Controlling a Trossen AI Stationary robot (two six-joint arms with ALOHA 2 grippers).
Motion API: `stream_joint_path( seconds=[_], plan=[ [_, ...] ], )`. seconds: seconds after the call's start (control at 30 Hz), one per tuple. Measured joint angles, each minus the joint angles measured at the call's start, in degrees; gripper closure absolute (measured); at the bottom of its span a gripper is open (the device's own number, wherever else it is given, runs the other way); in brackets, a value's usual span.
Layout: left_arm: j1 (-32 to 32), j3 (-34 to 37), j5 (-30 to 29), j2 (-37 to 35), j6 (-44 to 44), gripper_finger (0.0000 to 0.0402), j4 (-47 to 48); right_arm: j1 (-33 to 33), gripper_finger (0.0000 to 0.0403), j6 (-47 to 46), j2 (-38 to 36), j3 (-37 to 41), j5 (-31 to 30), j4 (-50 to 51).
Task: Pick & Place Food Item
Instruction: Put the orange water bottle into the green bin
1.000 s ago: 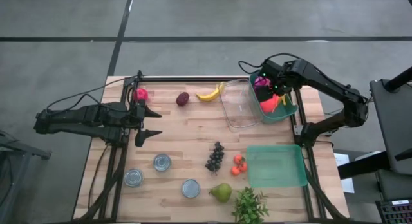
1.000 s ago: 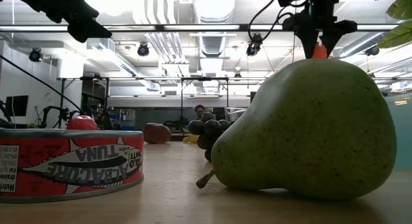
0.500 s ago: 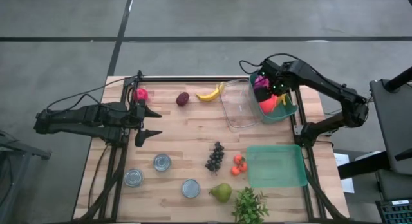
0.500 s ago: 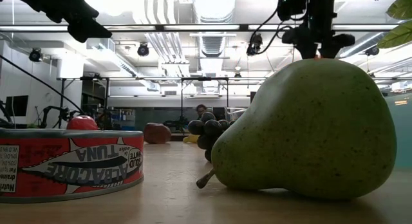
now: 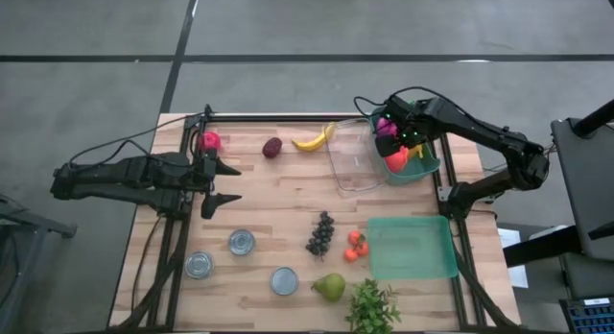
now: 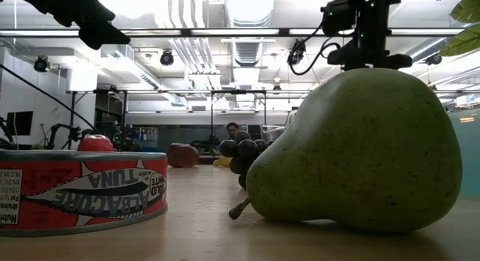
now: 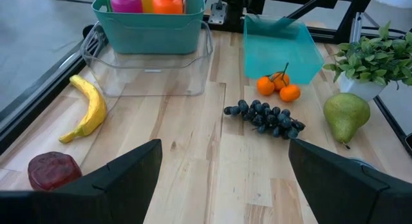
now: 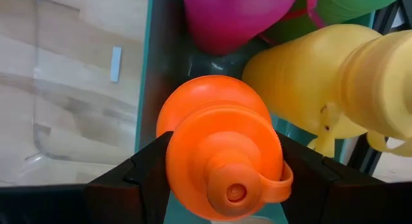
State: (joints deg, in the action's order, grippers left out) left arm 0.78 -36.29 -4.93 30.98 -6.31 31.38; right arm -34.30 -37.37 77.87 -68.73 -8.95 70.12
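The right gripper [image 5: 398,147] is hanging over the teal plastic bin [image 5: 429,166] at the far right of the wooden table [image 5: 278,204], and its two dark fingers [image 8: 138,176] are closed narrowly on the neck of an orange plastic squeeze bottle with a looped cap [image 8: 222,156]. The bottle is standing in the near-left part of the bin with its long axis roughly upright, so in the right wrist view the cap is pointing up at the camera and the bottle is lying straight below the claw, a finger on each side. Whether its base is resting on the bin floor or hanging clear is hard to judge, since the low view is hiding it behind the green pear [image 6: 360,152].

Beside it in the bin are sitting a yellow squeeze bottle [image 8: 322,82], a magenta one [image 8: 235,18] and a green one [image 8: 360,2], crowded and touching. A clear plastic tub [image 5: 353,159] is standing just left of the bin and looks empty. A flat teal lid [image 5: 413,246] is lying nearer on the right.

The left gripper [image 5: 219,185] is waiting, jaws spread wide and holding nothing, over the far left of the table, well apart from the bin; the right arm is plainly the nearer one. The coming move probably calls for letting go of the bottle, just lowered into the bin.
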Motion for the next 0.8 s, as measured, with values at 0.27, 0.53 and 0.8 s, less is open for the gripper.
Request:
stream_joint_path(
  seconds=[0.27, 0.53, 0.8],
  plan=[
    [0.0, 0.0, 0.0, 0.0, 0.0, 0.0058, 0.0, 0.0, 0.0186, -0.1, -0.1, 0.9, -0.2, -0.4],
    [0.0, 0.0, 0.0, 0.0, 0.0, 0.0058, 0.0, 0.1, 0.0136, -0.1, 0.0, 1.6, 0.6, -0.2],
    [0.0, 0.0, 0.0, 0.0, 0.0, 0.0058, 0.0, 0.0, 0.0127, 0.1, -0.1, 1.8, 0.2, -0.5]
  ],
)
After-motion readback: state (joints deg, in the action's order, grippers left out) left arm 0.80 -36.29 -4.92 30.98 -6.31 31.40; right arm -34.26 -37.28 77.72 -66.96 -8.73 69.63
